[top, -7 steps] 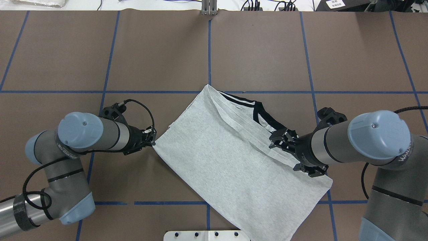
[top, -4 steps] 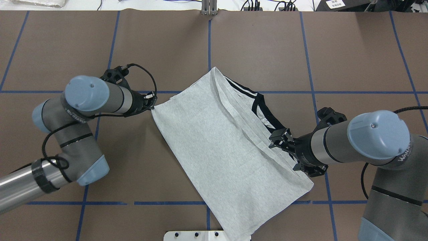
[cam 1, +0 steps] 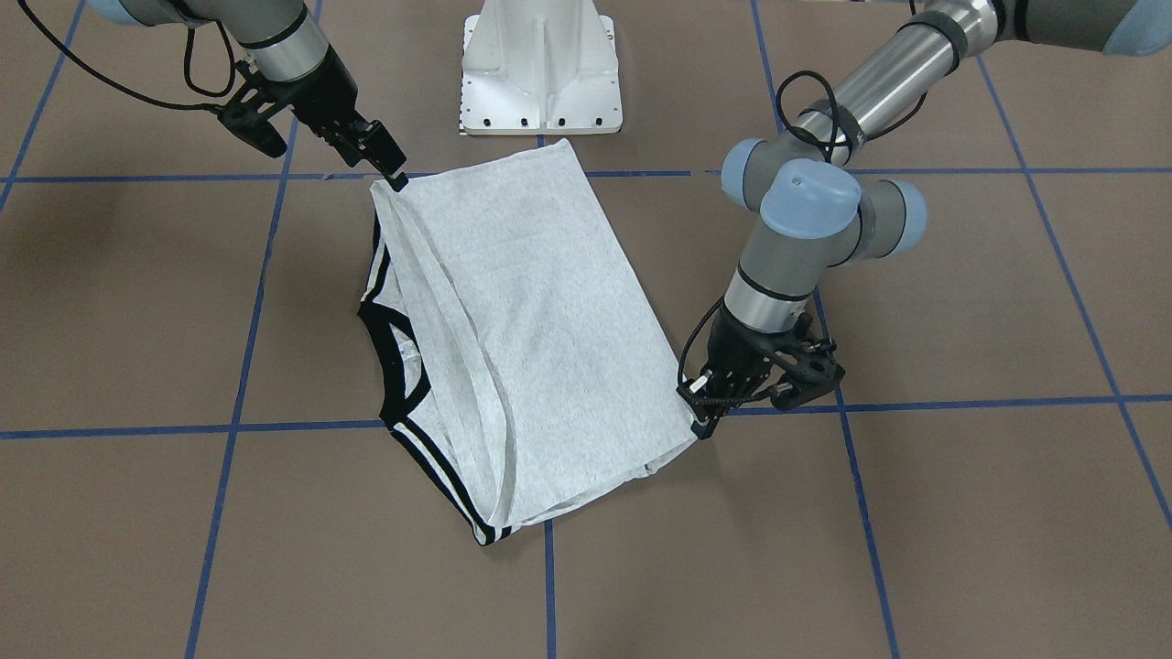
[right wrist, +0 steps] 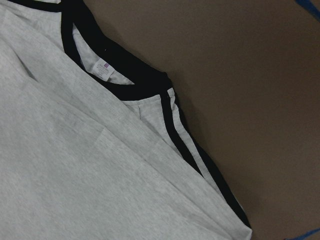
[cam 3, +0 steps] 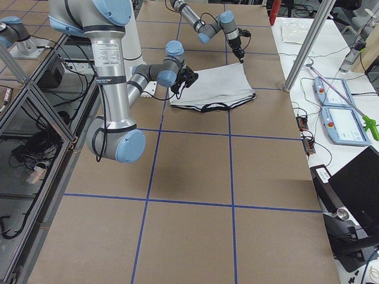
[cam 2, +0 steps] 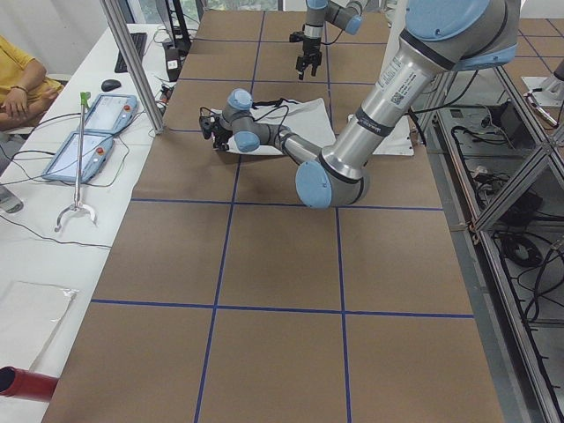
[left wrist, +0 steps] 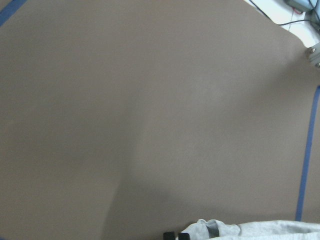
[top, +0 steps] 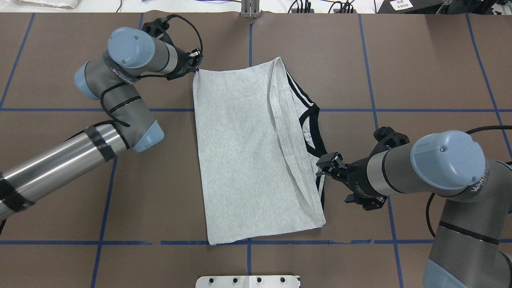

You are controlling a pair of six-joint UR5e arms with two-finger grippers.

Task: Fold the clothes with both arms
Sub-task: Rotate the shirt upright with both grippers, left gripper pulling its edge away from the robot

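The grey T-shirt (top: 248, 152) lies folded lengthwise on the brown table, its black collar (top: 310, 132) and striped shoulder on the robot's right; the print is hidden. It also shows in the front view (cam 1: 531, 311) and the right wrist view (right wrist: 75, 165). My left gripper (top: 196, 68) is shut on the shirt's far left corner, low over the table (cam 1: 703, 423); its wrist view shows the bunched cloth (left wrist: 215, 230). My right gripper (top: 322, 166) is open and empty, just off the shirt's right edge, above it (cam 1: 394, 174).
The white pedestal (cam 1: 540, 64) stands at the robot's side of the table (top: 248, 281). Blue tape lines (top: 60, 109) cross the brown table cover. Tablets (cam 2: 88, 132) and a metal pole (cam 2: 132, 62) stand beyond the far edge.
My left gripper has pulled the shirt corner away from the robot. The shirt has swung from diagonal to lengthwise and slid out from under the right gripper, which has barely moved.
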